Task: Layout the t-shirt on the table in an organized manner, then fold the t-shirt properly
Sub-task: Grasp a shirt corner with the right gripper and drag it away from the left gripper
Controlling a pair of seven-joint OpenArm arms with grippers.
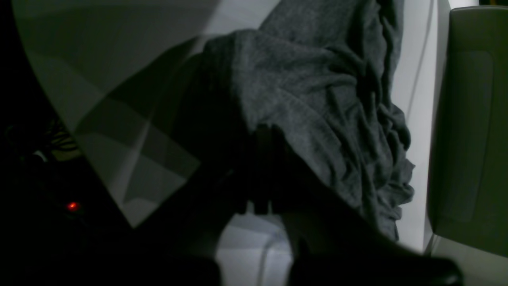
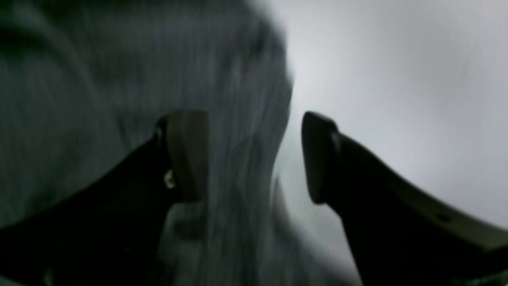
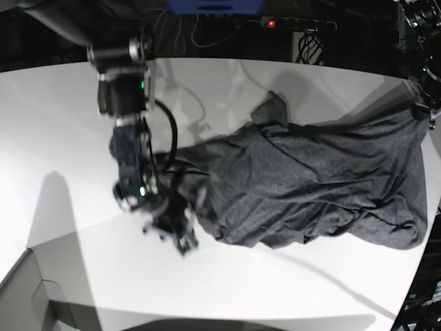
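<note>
The dark grey t-shirt [image 3: 310, 186] lies rumpled across the right half of the white table [image 3: 69, 124], its right side pulled up toward my left gripper [image 3: 426, 112]. In the left wrist view that gripper [image 1: 262, 174] is a dark shape shut on a fold of the t-shirt [image 1: 309, 99], which drapes away from it. My right gripper [image 3: 180, 238] hovers at the shirt's lower left edge. In the right wrist view it [image 2: 254, 159] is open, blurred, with the t-shirt [image 2: 99, 79] under its left finger [image 2: 186, 155] and bare table [image 2: 397, 79] under the right one.
A grey box corner [image 3: 27, 296] sits at the table's front left and shows again as a grey box [image 1: 468, 139] in the left wrist view. Cables and a power strip [image 3: 296, 24] lie beyond the far edge. The table's curved edge [image 1: 59, 115] runs nearby.
</note>
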